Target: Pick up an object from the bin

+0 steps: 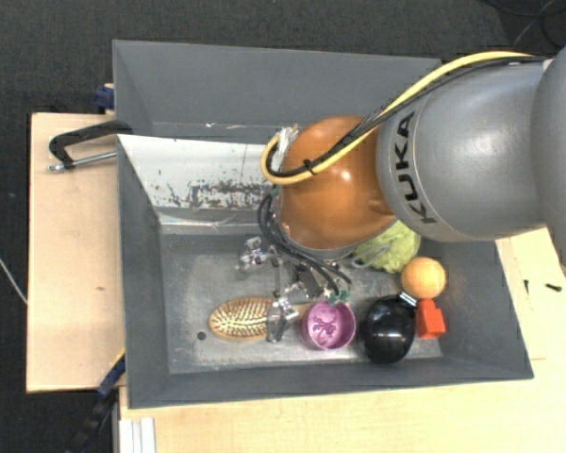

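End effector (283, 317) low between gold hairbrush (238, 319) and purple round toy (330, 326); grip state: cannot tell

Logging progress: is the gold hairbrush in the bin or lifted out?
In the bin: the gold hairbrush lies flat on its floor near the front wall, beside the gripper.

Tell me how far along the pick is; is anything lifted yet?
Done: the end effector is low in the bin, between the gold hairbrush and the purple round thing. In hand: nothing visibly gripped; whether it touches either is unclear. Left: grasp one thing and lift it out.
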Controlling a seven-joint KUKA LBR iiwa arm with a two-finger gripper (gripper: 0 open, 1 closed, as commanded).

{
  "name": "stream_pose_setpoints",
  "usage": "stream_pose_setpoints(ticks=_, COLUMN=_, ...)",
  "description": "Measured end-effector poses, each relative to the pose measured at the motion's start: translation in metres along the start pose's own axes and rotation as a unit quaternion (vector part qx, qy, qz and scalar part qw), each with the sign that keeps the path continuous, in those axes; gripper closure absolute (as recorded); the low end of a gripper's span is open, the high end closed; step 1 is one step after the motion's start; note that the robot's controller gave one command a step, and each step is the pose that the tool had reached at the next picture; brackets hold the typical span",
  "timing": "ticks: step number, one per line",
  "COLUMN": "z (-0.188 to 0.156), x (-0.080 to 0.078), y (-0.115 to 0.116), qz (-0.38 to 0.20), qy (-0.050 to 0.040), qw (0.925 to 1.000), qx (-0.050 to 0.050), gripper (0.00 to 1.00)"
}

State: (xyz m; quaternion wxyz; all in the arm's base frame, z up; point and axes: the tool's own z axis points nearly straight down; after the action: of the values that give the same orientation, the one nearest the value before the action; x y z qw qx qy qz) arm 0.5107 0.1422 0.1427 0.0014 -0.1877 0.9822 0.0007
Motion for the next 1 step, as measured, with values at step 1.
stream_pose_setpoints(ticks=1, z=0.0477, x=0.0112, y=-0.0020, qz=0.004, qy=0.0003, qw=1.0000, qx=0.001, gripper=0.00)
